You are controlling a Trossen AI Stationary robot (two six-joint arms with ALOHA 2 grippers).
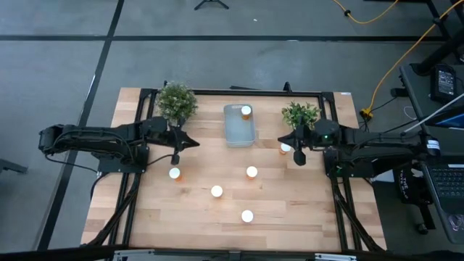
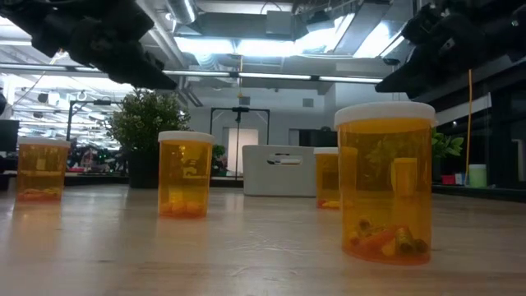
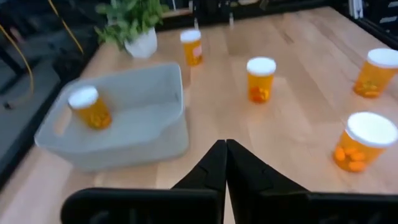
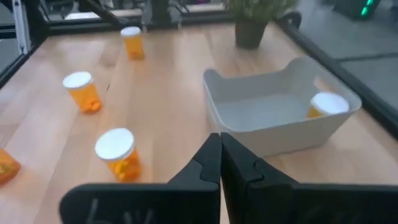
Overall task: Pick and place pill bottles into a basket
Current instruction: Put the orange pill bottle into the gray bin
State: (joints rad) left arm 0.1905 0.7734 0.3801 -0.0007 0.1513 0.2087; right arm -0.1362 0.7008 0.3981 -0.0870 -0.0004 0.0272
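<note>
The pale blue-grey basket (image 1: 239, 129) stands at the far middle of the table, with one orange white-capped pill bottle (image 1: 246, 111) upright in its far right corner. Other bottles stand upright on the wood: one close to my right gripper (image 1: 286, 148), two at mid-table (image 1: 251, 172) (image 1: 217, 191), one near my left gripper (image 1: 175, 173) and one toward the near edge (image 1: 247, 216). My left gripper (image 1: 194, 143) is shut and empty left of the basket, which its wrist view also shows (image 3: 118, 121). My right gripper (image 1: 283, 141) is shut and empty right of the basket.
Two green potted plants (image 1: 176, 101) (image 1: 300, 114) stand at the far edge, one on each side of the basket. A dark frame rail (image 1: 239, 92) runs round the table. Bare wood lies between the standing bottles.
</note>
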